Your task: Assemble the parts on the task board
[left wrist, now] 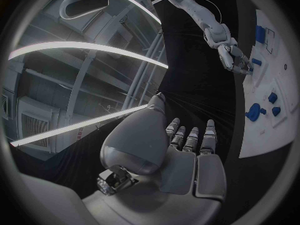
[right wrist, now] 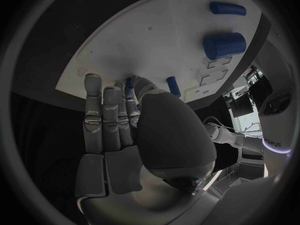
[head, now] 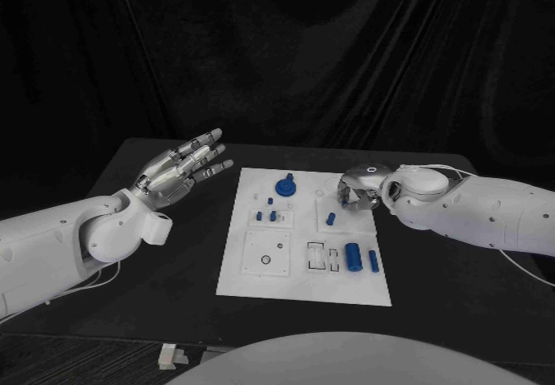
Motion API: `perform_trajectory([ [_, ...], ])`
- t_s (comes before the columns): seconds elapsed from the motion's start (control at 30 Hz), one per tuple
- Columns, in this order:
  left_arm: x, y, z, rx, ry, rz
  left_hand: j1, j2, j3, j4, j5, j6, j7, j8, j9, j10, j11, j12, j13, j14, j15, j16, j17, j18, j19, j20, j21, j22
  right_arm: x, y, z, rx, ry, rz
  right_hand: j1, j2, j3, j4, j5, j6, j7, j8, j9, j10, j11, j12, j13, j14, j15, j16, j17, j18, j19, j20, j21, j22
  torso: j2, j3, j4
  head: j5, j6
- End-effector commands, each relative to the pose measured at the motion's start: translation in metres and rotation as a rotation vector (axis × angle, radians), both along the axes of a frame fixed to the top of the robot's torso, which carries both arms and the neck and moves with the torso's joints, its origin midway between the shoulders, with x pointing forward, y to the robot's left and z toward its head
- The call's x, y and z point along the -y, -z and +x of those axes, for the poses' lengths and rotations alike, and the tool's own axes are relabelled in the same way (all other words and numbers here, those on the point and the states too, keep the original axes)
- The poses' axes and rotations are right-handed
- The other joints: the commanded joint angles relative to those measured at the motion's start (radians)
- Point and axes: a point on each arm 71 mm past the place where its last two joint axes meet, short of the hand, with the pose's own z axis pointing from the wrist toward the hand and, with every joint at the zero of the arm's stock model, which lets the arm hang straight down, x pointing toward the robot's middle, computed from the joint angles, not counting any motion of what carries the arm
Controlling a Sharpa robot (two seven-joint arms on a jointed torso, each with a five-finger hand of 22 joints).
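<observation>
- Head view: several blue parts (head: 351, 258) lying loose on task board (head: 303, 285); assembly mostly left, by the look.
- Left hand (head: 183, 172) raised beside board, fingers spread, empty.
- Right hand (head: 361, 191) over board's far right; closing on a small blue peg.

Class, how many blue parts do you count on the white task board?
7: a round knobbed part at the far end, three small pegs below it, one peg near the right hand, two cylinders near right. The hand may hide others.

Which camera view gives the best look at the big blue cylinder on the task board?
The right wrist view: the big blue cylinder is close and unobstructed. The head view shows it small, lying on the task board. The left wrist view shows it at the rim.
</observation>
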Motion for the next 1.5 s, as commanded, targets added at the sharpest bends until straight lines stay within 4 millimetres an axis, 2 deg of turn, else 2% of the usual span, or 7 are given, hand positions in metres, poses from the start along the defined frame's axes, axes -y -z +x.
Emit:
perform_trajectory([
  [0.03,0.002,0.0,0.0,-0.007,0.007,-0.012,0.011,0.004,0.002,-0.007,0.006,0.012,0.003,0.007,0.002,0.004,0.009,0.008,0.002,0.001,0.006,0.005,0.002,0.008,0.009,0.001,0.006,0.002,0.0,0.001,-0.001,0.017,0.0,0.031,0.01,0.008,0.004,-0.007,0.005,0.018,0.0,0.012,0.015,0.021,-0.006,0.005,-0.001,-0.005,-0.006,0.0,-0.005,0.007,0.001,-0.007,0.004,0.049,0.001,-0.0003,-0.0002,0.0,0.0],
  [0.43,0.003,0.002,0.0,-0.021,0.015,0.001,0.032,0.01,0.023,-0.038,0.02,0.025,0.016,0.016,0.003,0.018,0.024,0.025,0.006,0.008,0.011,0.015,0.005,0.01,0.029,0.009,0.011,0.01,0.0,-0.002,-0.001,0.04,-0.002,0.063,0.022,0.013,0.017,-0.039,0.002,0.052,-0.003,0.033,0.056,0.075,-0.02,-0.006,-0.01,-0.013,-0.019,-0.037,-0.054,0.005,0.008,-0.02,0.019,0.051,0.0,-0.0006,-0.0003,-0.001,0.0],
  [0.87,0.003,0.004,0.0,-0.033,0.017,0.014,0.043,0.01,0.041,-0.062,0.031,0.028,0.02,0.019,0.004,0.02,0.029,0.031,0.007,0.012,0.016,0.021,0.006,0.01,0.04,0.015,0.014,0.013,0.008,-0.01,-0.006,0.089,0.015,0.095,0.03,0.009,0.024,-0.054,-0.001,0.047,-0.001,0.025,0.065,0.085,-0.021,-0.019,-0.017,-0.013,-0.022,-0.054,-0.075,0.005,0.009,-0.023,0.018,0.051,0.0,-0.0012,0.0002,0.002,0.0],
  [1.23,0.006,0.006,0.002,-0.039,0.024,0.02,0.044,0.009,0.047,-0.07,0.038,0.032,0.022,0.021,0.004,0.021,0.031,0.034,0.007,0.013,0.017,0.023,0.007,0.01,0.043,0.017,0.014,0.013,0.005,-0.044,-0.009,0.163,0.002,0.142,0.027,0.007,0.027,-0.055,-0.003,0.038,0.001,0.016,0.066,0.085,-0.018,-0.03,-0.022,-0.014,-0.02,-0.065,-0.086,0.005,0.006,-0.023,0.011,0.049,0.001,-0.0008,0.0,0.005,0.0],
  [1.4,0.006,0.007,0.002,-0.041,0.024,0.022,0.044,0.009,0.047,-0.07,0.038,0.032,0.022,0.021,0.004,0.021,0.031,0.034,0.007,0.013,0.017,0.023,0.007,0.01,0.043,0.017,0.014,0.013,-0.003,-0.059,-0.014,0.18,-0.023,0.164,0.027,0.007,0.028,-0.055,-0.004,0.037,0.002,0.015,0.066,0.085,-0.018,-0.03,-0.022,-0.014,-0.02,-0.065,-0.086,0.005,0.006,-0.023,0.012,0.049,0.001,-0.0011,0.0007,0.008,0.0],
  [1.5,0.006,0.007,0.002,-0.042,0.023,0.023,0.042,0.008,0.048,-0.072,0.039,0.031,0.023,0.021,0.004,0.02,0.031,0.034,0.007,0.011,0.014,0.02,0.006,0.01,0.039,0.015,0.012,0.004,-0.015,-0.067,-0.02,0.189,-0.058,0.181,0.028,0.006,0.029,-0.056,-0.006,0.035,0.002,0.012,0.066,0.086,-0.018,-0.033,-0.023,-0.013,-0.02,-0.065,-0.086,0.005,0.005,-0.023,0.011,0.049,0.001,-0.0008,0.0001,0.012,0.0],
])
